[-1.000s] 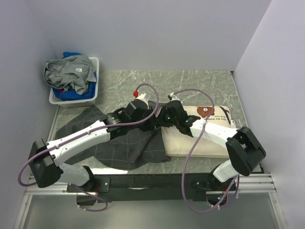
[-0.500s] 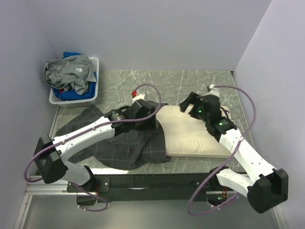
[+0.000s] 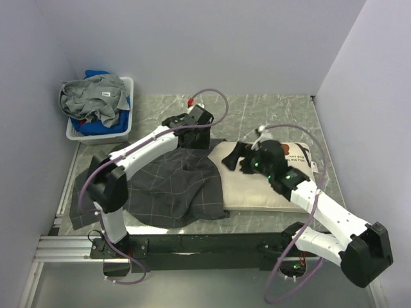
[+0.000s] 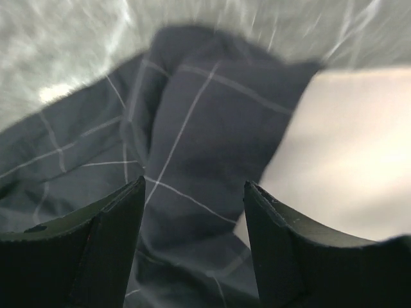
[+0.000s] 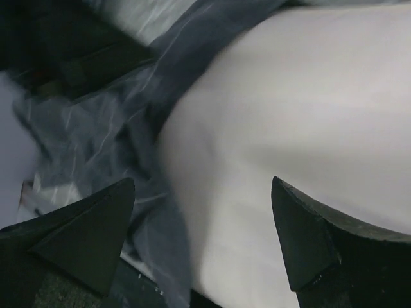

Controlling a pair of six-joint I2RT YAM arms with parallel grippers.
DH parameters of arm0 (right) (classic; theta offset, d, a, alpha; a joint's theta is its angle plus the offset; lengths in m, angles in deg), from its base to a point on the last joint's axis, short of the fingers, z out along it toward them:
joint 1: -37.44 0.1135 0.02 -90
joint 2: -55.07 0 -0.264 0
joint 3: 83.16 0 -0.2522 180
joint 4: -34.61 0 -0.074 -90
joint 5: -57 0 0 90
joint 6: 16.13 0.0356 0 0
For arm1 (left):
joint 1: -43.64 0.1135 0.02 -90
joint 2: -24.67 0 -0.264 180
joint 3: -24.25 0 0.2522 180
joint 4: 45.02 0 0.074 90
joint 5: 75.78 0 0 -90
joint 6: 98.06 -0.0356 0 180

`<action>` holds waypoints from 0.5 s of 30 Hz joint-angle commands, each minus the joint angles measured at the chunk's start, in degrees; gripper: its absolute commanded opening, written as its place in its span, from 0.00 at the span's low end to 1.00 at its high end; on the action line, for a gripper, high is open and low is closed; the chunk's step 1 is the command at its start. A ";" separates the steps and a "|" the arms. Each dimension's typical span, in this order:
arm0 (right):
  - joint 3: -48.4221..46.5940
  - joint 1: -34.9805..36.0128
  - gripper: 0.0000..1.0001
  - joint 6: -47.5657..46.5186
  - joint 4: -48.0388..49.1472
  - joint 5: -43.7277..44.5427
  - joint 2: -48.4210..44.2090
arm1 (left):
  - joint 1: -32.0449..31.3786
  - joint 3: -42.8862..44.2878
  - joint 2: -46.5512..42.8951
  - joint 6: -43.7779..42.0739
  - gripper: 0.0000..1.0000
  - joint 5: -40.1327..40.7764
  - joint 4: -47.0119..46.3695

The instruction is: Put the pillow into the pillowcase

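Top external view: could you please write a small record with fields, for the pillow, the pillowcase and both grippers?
pillow: flat on the table, almost all uncovered
pillowcase: crumpled, left of the pillow, its edge at the pillow's left end
left gripper: open, empty, above the pillowcase
right gripper: open, empty, above the pillow
task: pillow not yet inside
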 commanded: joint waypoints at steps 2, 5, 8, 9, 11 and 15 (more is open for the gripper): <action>5.50 8.58 0.92 2.04 11.88 -2.06 1.56 | 0.29 -1.08 2.28 -4.88 0.68 -10.34 -1.56; 6.65 14.03 0.91 2.30 15.32 -1.20 4.64 | 0.38 -1.26 3.16 -4.97 0.69 -12.63 -2.71; 6.65 17.81 0.71 2.83 14.97 1.27 7.72 | 0.47 -0.91 4.30 -4.88 0.61 -12.81 -2.36; 7.78 18.60 0.59 3.27 15.14 1.79 7.64 | 0.47 -0.91 4.83 -4.96 0.57 -12.90 -2.27; 10.41 21.05 0.30 4.58 16.28 2.50 5.54 | 0.47 -1.26 5.10 -4.96 0.44 -13.25 -2.53; 14.29 24.93 0.14 6.95 13.92 6.18 -0.44 | 0.56 -1.00 5.62 -5.05 0.19 -13.34 -2.54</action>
